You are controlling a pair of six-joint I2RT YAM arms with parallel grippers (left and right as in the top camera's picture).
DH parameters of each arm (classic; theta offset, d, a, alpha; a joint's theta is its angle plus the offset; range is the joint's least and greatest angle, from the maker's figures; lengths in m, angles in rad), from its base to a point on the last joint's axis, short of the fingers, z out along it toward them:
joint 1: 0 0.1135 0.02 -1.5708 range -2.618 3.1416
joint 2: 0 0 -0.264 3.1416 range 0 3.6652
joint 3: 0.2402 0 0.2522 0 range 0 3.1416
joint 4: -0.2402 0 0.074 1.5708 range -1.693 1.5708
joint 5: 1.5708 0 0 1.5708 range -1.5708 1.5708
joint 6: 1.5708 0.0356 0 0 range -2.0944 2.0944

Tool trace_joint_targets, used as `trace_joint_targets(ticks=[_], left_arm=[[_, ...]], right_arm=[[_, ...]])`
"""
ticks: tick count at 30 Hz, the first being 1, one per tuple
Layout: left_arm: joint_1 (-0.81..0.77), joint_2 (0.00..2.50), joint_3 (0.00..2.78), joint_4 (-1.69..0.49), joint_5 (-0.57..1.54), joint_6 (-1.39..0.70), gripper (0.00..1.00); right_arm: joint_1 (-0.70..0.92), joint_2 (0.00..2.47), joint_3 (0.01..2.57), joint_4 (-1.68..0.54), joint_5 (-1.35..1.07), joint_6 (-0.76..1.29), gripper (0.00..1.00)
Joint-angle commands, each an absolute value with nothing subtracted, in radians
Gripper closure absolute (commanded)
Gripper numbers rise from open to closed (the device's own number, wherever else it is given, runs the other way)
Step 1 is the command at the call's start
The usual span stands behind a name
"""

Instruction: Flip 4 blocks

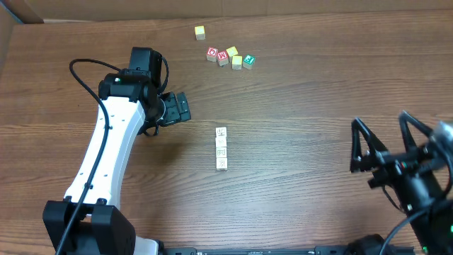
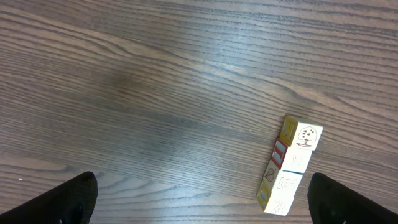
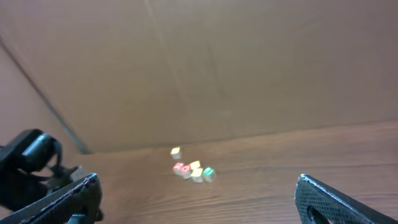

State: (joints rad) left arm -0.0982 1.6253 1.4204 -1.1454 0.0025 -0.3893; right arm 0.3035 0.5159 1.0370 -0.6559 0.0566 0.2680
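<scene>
I've got my left arm stretched forward, left gripper (image 1: 180, 108) angled down over the table (image 1: 297, 92), jaws fully spread, nothing held. The row of four blocks (image 2: 289, 165) lies near its right finger, not touching. My right gripper (image 1: 382, 145) sits well apart, equally wide, empty.

Letters on the pink blocks; marks on the blocks (image 2: 292, 163) are clear.

Light even and soft, shadows faint. Dull sheen on table (image 2: 155, 93) left of blocks (image 2: 291, 163). Right wrist view blurred.
</scene>
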Motion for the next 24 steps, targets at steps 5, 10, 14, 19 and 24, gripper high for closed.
trace_joint_targets(ticks=[5, 10, 14, 19, 24], left_arm=[[-0.099, 1.634, 1.428, -1.148, -0.010, -0.389, 0.00], [-0.099, 1.634, 1.428, -1.148, -0.010, -0.389, 0.00], [-0.099, 1.634, 1.428, -1.148, -0.010, -0.389, 0.00], [-0.099, 1.634, 1.428, -1.148, -0.010, -0.389, 0.00], [-0.099, 1.634, 1.428, -1.148, -0.010, -0.389, 0.00]], right_arm=[[0.220, 0.283, 0.785, -0.567, 0.039, 0.258, 0.00], [0.202, 0.158, 0.607, -0.407, 0.039, 0.258, 0.00], [0.200, 0.074, 0.458, -0.167, 0.025, 0.257, 0.00], [0.200, 0.009, 0.299, 0.184, 0.021, 0.257, 0.00], [0.200, 0.003, 0.190, 0.463, 0.021, 0.257, 0.00]])
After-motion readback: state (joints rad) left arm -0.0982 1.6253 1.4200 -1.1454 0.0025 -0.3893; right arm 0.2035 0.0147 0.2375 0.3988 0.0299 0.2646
